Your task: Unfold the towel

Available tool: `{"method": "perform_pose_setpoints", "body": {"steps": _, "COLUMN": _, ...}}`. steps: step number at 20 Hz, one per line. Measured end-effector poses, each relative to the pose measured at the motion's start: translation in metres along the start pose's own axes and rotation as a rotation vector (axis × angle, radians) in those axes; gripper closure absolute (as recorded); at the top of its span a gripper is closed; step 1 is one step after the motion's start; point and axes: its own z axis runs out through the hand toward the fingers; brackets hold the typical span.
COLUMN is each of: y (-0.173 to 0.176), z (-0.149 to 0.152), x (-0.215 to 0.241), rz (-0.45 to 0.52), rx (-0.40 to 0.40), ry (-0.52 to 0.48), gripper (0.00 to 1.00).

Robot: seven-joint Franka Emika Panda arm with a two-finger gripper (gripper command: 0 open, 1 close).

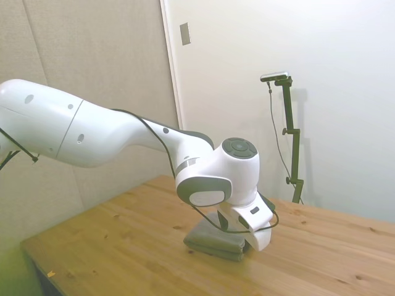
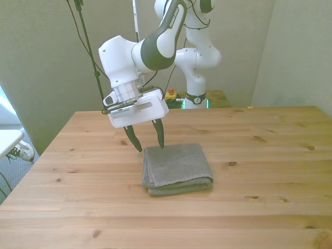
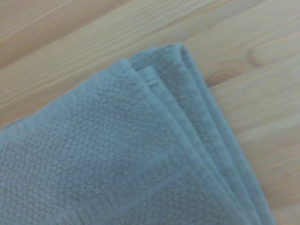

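The grey towel [image 2: 177, 167] lies folded in layers on the wooden table [image 2: 259, 155], near its middle. In the front view my gripper [image 2: 149, 143] hangs open at the towel's far corner on the front view's left, one dark fingertip [image 2: 161, 143] just over the towel's edge and the other [image 2: 137, 147] beside it above bare wood. The side view shows the towel [image 1: 213, 239] partly hidden behind the gripper head. Up close in the wrist view, the towel [image 3: 117, 164] shows a corner with several stacked hems.
Bare wooden table surrounds the towel on all sides. In the front view a white shelf edge [image 2: 8, 139] and a shoe [image 2: 23, 151] lie off the table at the left.
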Motion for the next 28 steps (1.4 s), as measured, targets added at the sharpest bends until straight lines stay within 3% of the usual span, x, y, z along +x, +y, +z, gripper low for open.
{"method": "perform_pose_setpoints", "body": {"steps": 11, "y": -0.007, "z": 0.017, "x": -0.007, "rz": -0.028, "rx": -0.011, "ry": -0.052, "gripper": 1.0}}
{"method": "perform_pose_setpoints", "body": {"steps": 28, "y": -0.012, "z": -0.004, "x": -0.013, "rz": -0.053, "rx": 0.011, "ry": -0.05, "gripper": 1.0}}
